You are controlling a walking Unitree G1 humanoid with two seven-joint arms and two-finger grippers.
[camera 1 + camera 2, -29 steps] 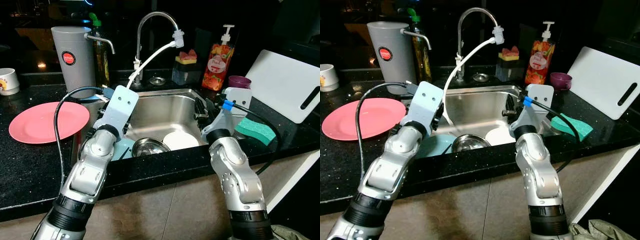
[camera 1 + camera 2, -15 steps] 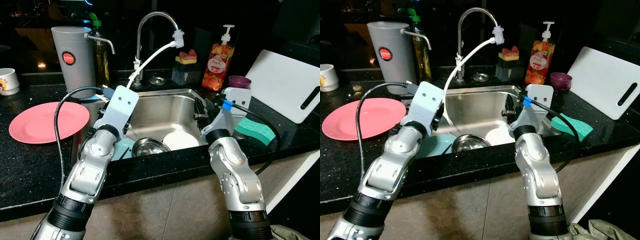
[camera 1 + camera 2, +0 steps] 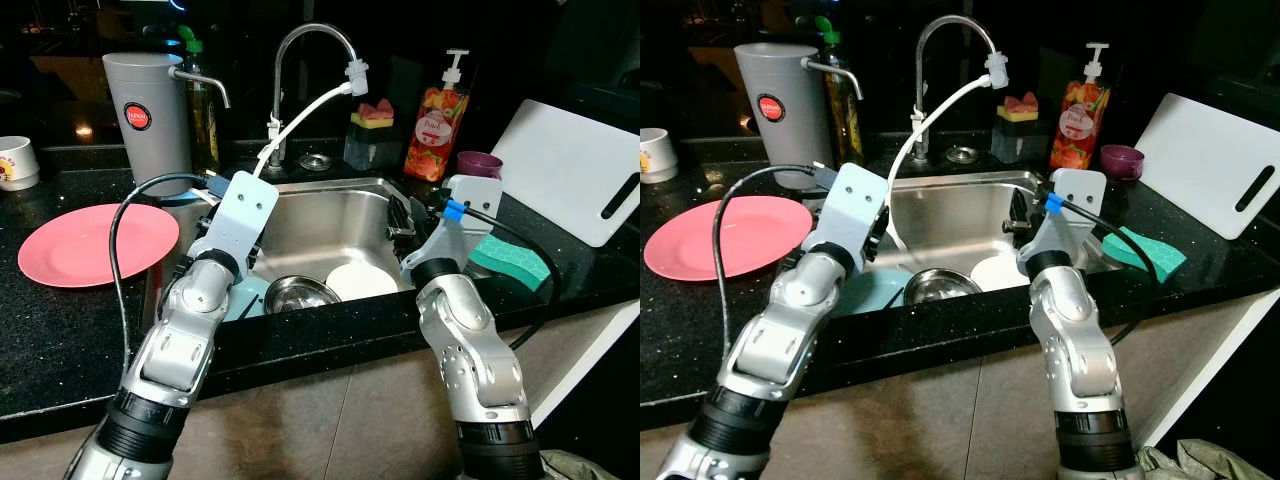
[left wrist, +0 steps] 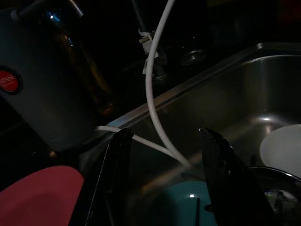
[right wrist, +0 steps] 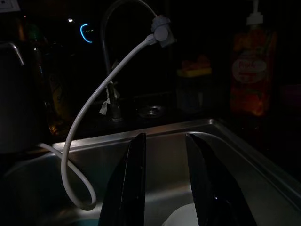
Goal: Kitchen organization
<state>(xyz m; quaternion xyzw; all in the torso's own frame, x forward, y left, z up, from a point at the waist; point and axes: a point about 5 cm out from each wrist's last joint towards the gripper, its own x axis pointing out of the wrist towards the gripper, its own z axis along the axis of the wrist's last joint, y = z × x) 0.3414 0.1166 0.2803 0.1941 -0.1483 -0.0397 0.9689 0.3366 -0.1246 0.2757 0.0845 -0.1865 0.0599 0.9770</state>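
Sink (image 3: 340, 215): steel basin set in black counter (image 3: 60, 320), both arms reaching over its front edge.
In sink: steel bowl (image 3: 300, 294), white plate (image 3: 362, 281) just right of it, teal plate (image 3: 245, 298) at left, partly under the left arm.
Left gripper (image 4: 164, 188): above the sink's left side, fingers apart, nothing between them (teal plate below it in the wrist view).
Right gripper (image 5: 164, 188): above the sink's right side, fingers apart, holding nothing, white plate below.
Faucet (image 3: 310, 60): curved steel spout behind the sink, white hose (image 3: 300, 115) running from its tip down into the basin.
Counter left: pink plate (image 3: 95, 243) lying flat, grey thermos jug (image 3: 150, 110) behind it, white cup (image 3: 15, 162) at far left.
Counter right: teal sponge (image 3: 515, 260) just beside the right arm, white cutting board (image 3: 570, 170) leaning further right, purple cup (image 3: 480, 163) near it.
Behind sink: orange soap dispenser (image 3: 437, 120), sponge holder (image 3: 368, 140) with yellow sponge.
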